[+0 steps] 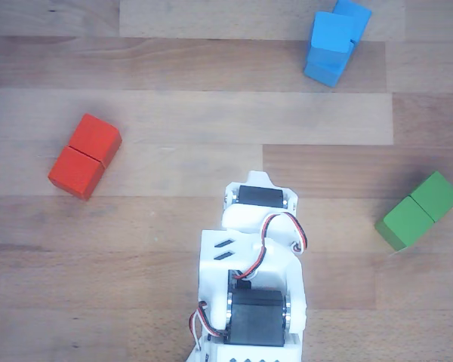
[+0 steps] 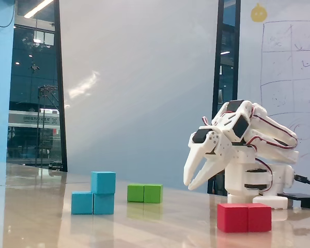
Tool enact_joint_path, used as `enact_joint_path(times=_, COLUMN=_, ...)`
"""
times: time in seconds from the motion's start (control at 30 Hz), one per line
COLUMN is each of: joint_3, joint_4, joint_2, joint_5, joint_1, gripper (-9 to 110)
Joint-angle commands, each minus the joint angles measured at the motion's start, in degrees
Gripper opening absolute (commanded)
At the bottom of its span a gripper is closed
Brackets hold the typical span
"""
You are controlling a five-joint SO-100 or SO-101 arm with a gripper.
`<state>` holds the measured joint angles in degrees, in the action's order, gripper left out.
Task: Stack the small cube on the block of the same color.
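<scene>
The small cube [image 2: 103,182] is bright blue and rests on the right half of the oblong blue block [image 2: 82,203] in the fixed view. In the other view the small cube [image 1: 332,35] covers the lower half of the block [image 1: 322,72] at the top right. My white gripper [image 2: 190,184] hangs in the air well to the right of the blue stack, pointing down and left. Its jaws are shut and hold nothing. In the other view only the arm's wrist and motors [image 1: 255,204] show, and the fingers are hidden.
A green oblong block [image 2: 144,193] lies behind and right of the blue stack and shows as the green block [image 1: 419,210] from above. A red oblong block [image 2: 244,217] sits in front of the arm's base [image 2: 256,194], seen as the red block [image 1: 84,154] from above.
</scene>
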<state>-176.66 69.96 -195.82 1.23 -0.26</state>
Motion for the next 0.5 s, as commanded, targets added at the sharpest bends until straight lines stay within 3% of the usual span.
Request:
enact_joint_path(times=0.0, joint_3=0.70, joint_4=0.53, joint_2=-2.02, joint_5=0.18, joint_1=-0.44, gripper=1)
enact_joint_path(times=0.47, joint_3=0.70, joint_4=0.53, joint_2=-2.02, joint_5=-3.52, joint_1=-0.97, gripper=1)
